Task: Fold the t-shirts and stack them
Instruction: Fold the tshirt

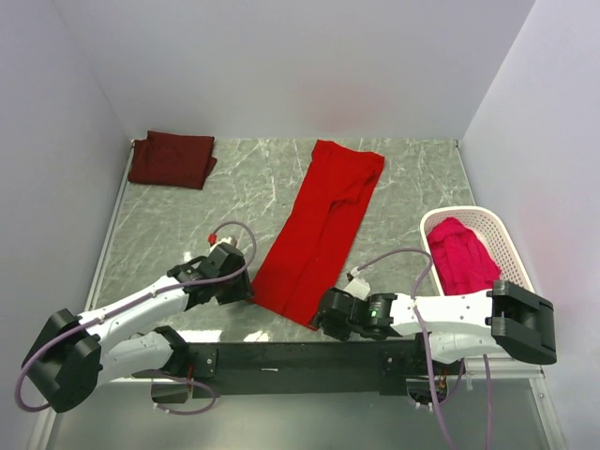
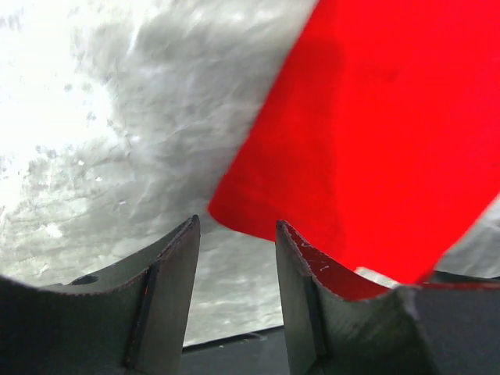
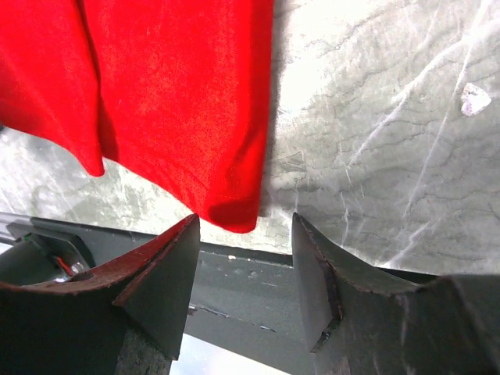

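Red shirt (image 1: 321, 230) lies folded lengthwise on the table (image 1: 187, 225). The left claw (image 1: 242, 289) and right claw (image 1: 322, 314) flank its near end, both released, perhaps brushing the cloth.

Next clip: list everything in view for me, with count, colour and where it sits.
maroon t-shirt: 1, dark maroon, folded, far left corner of the table
red t-shirt: 1, bright red, laid out as a long strip across the table's middle
pinkish-red t-shirt: 1, pinkish red, bunched inside the basket
basket: 1, white, perforated, right edge of the table
table: 1, grey marbled
mounting rail: 1, black, near edge
left arm: 1, white and black, near left; jaws apart by the red t-shirt's near left corner, nothing between them
right arm: 1, white and black, near right; jaws apart by the shirt's near right corner, nothing between them
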`<state>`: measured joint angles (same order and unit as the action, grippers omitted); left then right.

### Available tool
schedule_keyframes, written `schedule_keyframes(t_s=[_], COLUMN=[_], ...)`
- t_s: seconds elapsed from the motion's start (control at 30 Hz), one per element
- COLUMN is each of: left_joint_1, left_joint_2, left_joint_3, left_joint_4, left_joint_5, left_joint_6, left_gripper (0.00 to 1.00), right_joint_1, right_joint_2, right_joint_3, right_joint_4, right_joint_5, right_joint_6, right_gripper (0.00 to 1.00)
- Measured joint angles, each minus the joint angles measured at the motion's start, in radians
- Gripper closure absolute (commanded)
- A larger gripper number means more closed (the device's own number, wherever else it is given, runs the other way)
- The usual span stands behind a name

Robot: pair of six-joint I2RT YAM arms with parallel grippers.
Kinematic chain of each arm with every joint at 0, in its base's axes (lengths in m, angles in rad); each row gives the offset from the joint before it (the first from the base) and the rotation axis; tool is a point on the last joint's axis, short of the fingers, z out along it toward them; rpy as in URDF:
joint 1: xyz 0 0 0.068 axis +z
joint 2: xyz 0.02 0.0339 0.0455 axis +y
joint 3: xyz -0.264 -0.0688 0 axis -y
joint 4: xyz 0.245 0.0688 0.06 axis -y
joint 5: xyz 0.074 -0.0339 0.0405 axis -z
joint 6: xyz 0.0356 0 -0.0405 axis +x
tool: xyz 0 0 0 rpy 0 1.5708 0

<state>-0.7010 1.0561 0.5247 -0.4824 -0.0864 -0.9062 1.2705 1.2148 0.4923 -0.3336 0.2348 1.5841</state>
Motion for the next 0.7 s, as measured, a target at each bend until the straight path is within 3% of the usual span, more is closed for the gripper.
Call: schedule_keyframes(t_s=[0.7], left_joint_1=[0.078], left_joint_2=[-0.036], left_joint_3=[-0.152], left_joint_4=[0.219], left_joint_5=[0.056], left_joint_6=[-0.009], left_gripper=[0.51], right_joint_1=[-0.002], right_joint_2=[0.037], right_joint_3=[-0.005], right_joint_4=[0.062], right_joint_5=[-0.009], right_joint_6=[0.016], right_gripper=[0.54])
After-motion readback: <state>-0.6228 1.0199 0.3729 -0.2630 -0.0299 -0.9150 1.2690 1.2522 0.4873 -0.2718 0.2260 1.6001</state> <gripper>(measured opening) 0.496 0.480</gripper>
